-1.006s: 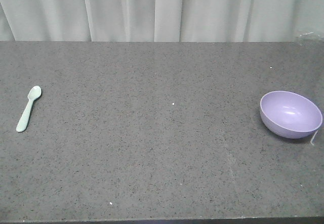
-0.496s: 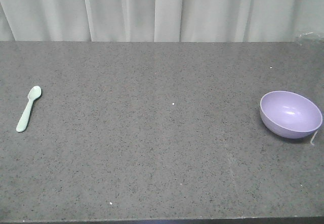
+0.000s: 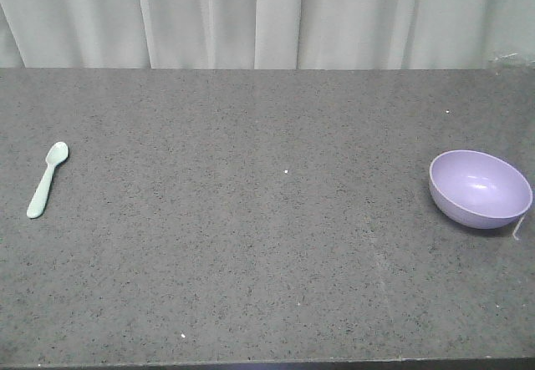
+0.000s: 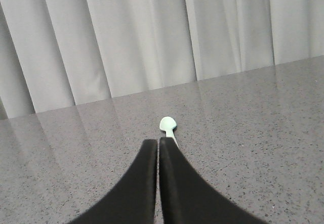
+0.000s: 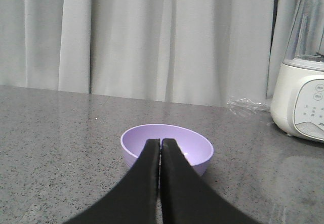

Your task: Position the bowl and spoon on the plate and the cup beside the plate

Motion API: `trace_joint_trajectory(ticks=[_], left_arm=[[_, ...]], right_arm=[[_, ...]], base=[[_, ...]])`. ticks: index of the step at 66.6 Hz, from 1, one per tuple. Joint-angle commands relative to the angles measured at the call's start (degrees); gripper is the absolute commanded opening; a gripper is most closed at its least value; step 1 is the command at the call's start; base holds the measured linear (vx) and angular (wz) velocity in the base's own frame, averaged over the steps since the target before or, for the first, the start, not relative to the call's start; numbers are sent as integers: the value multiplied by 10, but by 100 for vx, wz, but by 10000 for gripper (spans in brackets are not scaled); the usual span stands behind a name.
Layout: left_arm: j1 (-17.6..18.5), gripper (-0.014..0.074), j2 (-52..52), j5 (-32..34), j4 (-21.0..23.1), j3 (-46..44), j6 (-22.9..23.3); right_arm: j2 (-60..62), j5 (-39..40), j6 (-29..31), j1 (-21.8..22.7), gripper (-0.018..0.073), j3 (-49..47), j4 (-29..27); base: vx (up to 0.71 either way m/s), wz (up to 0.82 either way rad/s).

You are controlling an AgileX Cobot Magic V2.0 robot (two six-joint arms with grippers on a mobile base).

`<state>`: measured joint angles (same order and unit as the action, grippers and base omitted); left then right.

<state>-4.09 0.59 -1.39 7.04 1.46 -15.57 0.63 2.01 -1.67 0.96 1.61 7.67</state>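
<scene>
A mint-green spoon (image 3: 48, 179) lies at the table's left, head toward the curtain. In the left wrist view the spoon (image 4: 167, 125) shows just beyond my left gripper (image 4: 158, 141), which is shut with nothing in it. The lavender bowl (image 3: 480, 188) rests upright at the far right. My right gripper (image 5: 160, 141) is shut and empty, with the bowl (image 5: 166, 146) right behind its tips. Neither gripper appears in the front view. The plate and the cup are out of view.
The grey speckled table (image 3: 267, 245) runs back to a pale curtain (image 3: 267, 15). A white blender (image 5: 304, 77) and crumpled clear plastic (image 5: 248, 106) stand at the back right. The table's front edge (image 3: 267, 363) runs along the bottom.
</scene>
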Motion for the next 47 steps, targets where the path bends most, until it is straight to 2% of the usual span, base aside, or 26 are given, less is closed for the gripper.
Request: trace_joint_trajectory(ticks=[1, 25, 33, 41, 47], left_arm=[[5, -6, 9, 41, 2, -4, 2], [5, -6, 9, 62, 2, -6, 3], [5, -6, 9, 71, 8, -8, 29], [5, -6, 9, 102, 22, -8, 106], [5, -6, 9, 138, 51, -8, 206]], right_arm=[[5, 43, 0, 2, -3, 2, 5], [5, 58, -2, 2, -3, 2, -1], [5, 96, -52, 1, -3, 2, -61], [4, 111, -76, 1, -3, 1, -114], [4, 110, -85, 1, -3, -1, -122]], base=[[0, 0], [0, 0], [0, 0], [0, 0], [0, 0]])
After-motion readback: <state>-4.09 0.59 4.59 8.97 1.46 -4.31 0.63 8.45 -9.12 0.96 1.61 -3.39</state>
